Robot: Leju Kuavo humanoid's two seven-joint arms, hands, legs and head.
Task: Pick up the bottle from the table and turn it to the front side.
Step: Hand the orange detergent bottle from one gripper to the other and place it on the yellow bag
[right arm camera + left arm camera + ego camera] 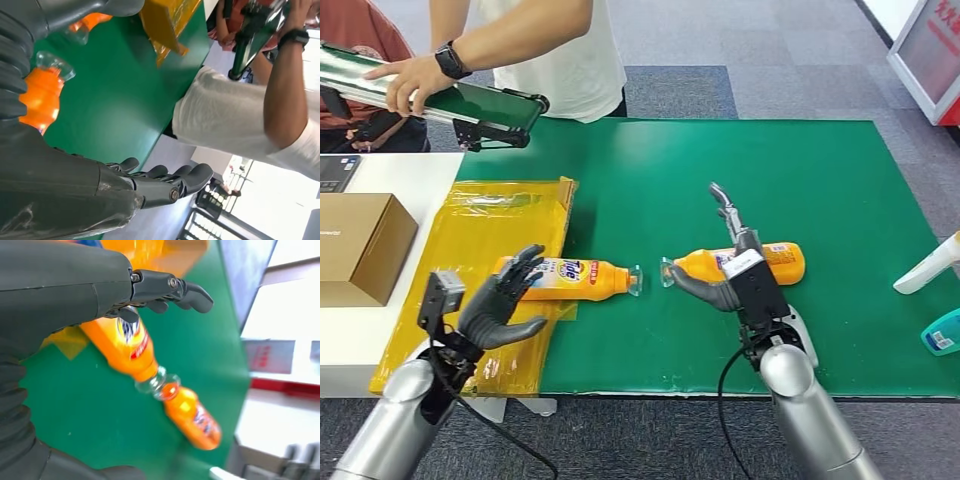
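Bottles lay on their sides on the green table [803,180], neck to neck: the labelled bottle [569,278] just beyond the left hand [500,308], the second bottle [773,262] under the right hand [731,272]. Both hands were released, fingers spread, grasping nothing. As I judge, nothing was lifted yet, so the picking up and the turning were both left.

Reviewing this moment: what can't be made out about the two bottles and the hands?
- Right bottle: label side, head view; right hand covers its middle.
- Whether that hand touches it: hidden by its own palm.
- Left bottle: label blurred, left wrist view; base under left hand.
- White object: cut by head view's edge.
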